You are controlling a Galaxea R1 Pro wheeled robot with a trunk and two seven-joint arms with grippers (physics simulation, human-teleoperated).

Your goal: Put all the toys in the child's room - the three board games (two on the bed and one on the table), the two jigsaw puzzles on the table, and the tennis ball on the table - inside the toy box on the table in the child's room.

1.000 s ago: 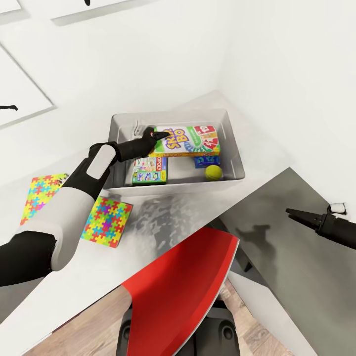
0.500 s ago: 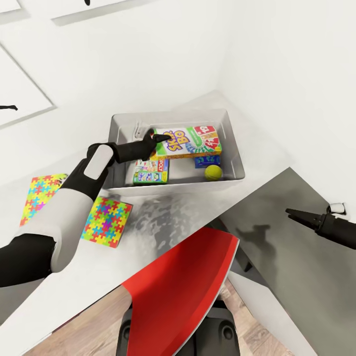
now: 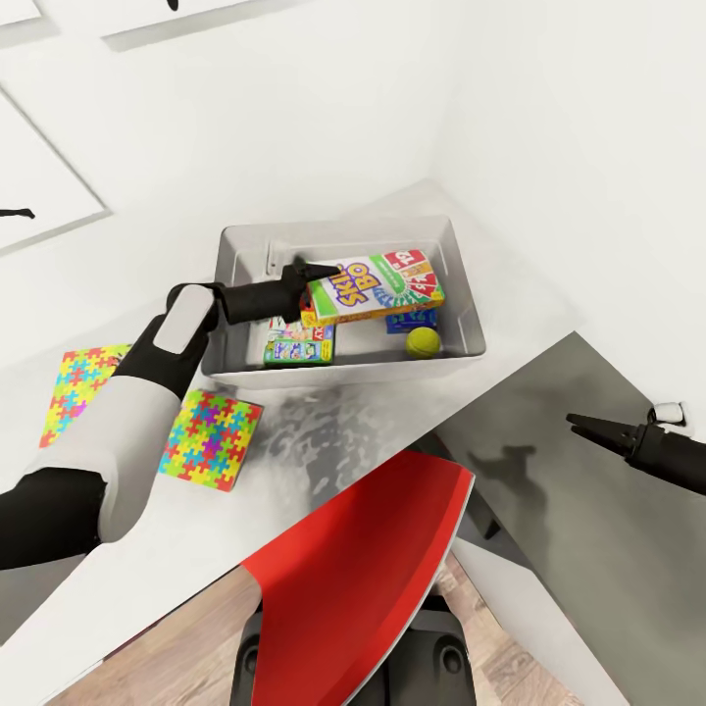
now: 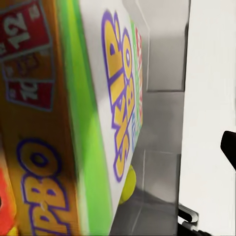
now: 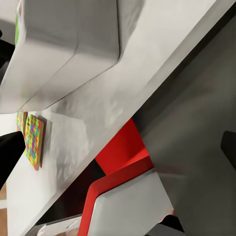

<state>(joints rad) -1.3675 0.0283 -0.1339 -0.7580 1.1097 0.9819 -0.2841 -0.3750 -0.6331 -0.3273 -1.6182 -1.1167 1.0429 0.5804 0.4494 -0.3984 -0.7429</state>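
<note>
White walls back the pale grey worktop point(image 3: 324, 441), where the left end effector point(image 3: 312, 270) is open beside a yellow-green-red Skip-Bo box point(image 3: 375, 284) lying tilted inside the light-grey toy box point(image 3: 461, 294).

half-buried under the skip-bo box point(image 3: 373, 284): the monopoly box point(image 3: 298, 346) and the small blue box point(image 3: 412, 321), each showing just an edge strip with print too small to read. cut off by the head view's edge: the right gripper point(image 3: 588, 425) past its wrist, plus the black poster silhouette point(image 3: 16, 213). smeared and cropped in the left wrist view: the skip-bo lettering, with the tennis ball point(image 4: 129, 183) peeking from behind the box; spread wide open: the left gripper point(image 3: 312, 271) tips.
</note>
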